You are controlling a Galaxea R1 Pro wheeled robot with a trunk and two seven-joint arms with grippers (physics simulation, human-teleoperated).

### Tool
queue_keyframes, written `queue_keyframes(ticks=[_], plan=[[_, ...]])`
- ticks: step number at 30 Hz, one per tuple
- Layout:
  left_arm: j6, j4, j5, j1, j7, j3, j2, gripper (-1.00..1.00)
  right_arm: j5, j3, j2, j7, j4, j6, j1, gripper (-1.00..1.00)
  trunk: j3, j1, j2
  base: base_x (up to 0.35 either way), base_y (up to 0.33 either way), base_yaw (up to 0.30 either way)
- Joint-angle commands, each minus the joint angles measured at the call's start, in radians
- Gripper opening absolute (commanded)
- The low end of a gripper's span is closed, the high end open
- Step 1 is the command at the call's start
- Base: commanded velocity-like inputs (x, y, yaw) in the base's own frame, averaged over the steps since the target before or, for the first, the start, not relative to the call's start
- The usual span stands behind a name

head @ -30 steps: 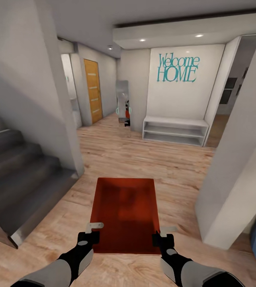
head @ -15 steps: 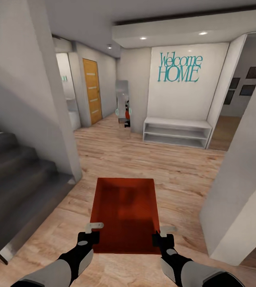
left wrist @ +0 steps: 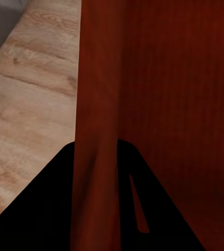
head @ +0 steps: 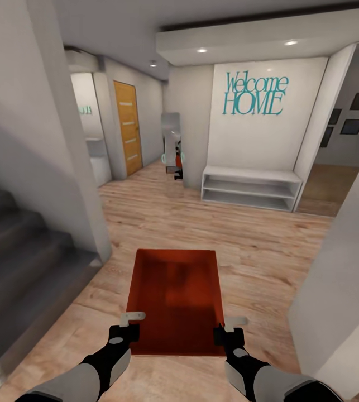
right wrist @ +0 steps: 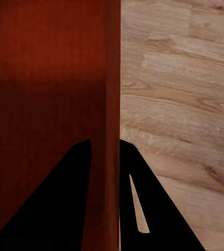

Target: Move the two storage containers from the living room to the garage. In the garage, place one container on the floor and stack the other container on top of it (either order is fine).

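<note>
- The left gripper (head: 128, 325) pinches the left wall of an orange-red storage container (head: 175, 298); in its wrist view the dark fingers (left wrist: 54, 209) straddle that wall.
- The right gripper (head: 230, 328) clamps the right wall likewise.
- The container hangs between them above a light wood floor (head: 201, 223).
- Ahead stand a white shelf bench (head: 250, 187), a teal "Welcome HOME" sign (head: 255, 95), grey stairs (head: 17, 262) and a wooden door (head: 128, 128).

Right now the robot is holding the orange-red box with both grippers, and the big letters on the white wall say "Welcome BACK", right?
Not quite. The teal letters on the white wall say "Welcome HOME", as the head view shows. The rest holds: the left gripper and right gripper each clamp a side wall of the orange-red rectangular storage container.
</note>
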Motion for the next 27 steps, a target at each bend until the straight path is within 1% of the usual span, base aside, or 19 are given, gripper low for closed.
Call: queue_keyframes(ticks=[1,27], plan=[[0.001,0.001,0.096,-0.001,0.008,0.036,0.059,-1.0,0.034,-0.048,-0.015,0.002,-0.003,-0.001,-0.001,-1.0,-0.001,0.001,-0.001,0.323,0.0,0.0],[0.001,0.001,0.096,-0.002,0.008,0.036,0.059,-1.0,0.033,-0.048,-0.015,0.003,-0.002,-0.001,-0.001,-1.0,-0.001,0.001,-0.001,0.323,0.0,0.0]])
